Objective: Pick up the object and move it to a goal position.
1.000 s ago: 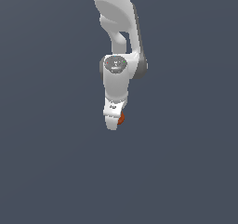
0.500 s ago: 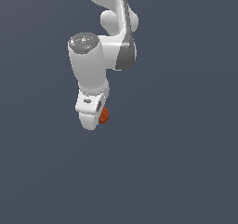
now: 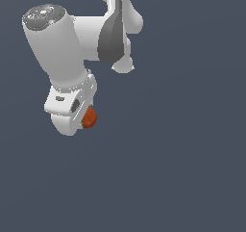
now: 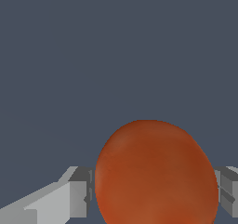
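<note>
The object is a small orange-red ball (image 3: 89, 118) held at the tip of my white gripper (image 3: 79, 122) in the exterior view, toward that view's left and just below its middle. Part of the ball is hidden behind the hand there. In the wrist view the ball (image 4: 155, 174) looms large between the two grey fingers (image 4: 79, 190), which press on its sides. My gripper (image 4: 155, 190) is shut on the ball, which hangs in the air with nothing under it.
The white arm (image 3: 62, 48) with its dark grey joint (image 3: 113, 36) fills the exterior view's upper left. Everything else is a flat dark grey background.
The arm has swung toward the exterior view's left and come nearer the camera, carrying the ball along. The grip on the ball has stayed the same.
</note>
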Controlling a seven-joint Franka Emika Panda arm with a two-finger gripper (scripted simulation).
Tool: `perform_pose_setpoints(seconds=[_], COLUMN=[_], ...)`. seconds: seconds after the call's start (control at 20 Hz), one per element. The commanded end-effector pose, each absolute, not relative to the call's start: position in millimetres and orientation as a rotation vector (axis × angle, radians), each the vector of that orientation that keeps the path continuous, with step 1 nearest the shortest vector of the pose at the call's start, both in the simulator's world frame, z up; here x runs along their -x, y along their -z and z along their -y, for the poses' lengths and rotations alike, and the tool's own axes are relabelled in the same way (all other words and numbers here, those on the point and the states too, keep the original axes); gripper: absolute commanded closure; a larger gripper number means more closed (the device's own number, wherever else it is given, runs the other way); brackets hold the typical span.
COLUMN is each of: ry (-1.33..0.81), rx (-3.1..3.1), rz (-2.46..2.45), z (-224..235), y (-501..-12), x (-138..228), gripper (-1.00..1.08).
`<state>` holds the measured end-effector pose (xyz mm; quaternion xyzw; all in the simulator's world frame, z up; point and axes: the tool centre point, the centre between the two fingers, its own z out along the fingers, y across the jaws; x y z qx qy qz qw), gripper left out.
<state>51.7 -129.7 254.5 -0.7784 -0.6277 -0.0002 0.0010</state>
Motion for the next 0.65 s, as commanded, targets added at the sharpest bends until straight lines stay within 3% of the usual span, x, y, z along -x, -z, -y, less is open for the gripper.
perform_pose_setpoints(seconds=[0.0,0.6], ry=[0.001,0.0], rx=[2.444,2.445], rz=[1.973,1.973], z=[137,151], y=[-265,-280], x=[-57,-68], gripper=[1.08,1.08])
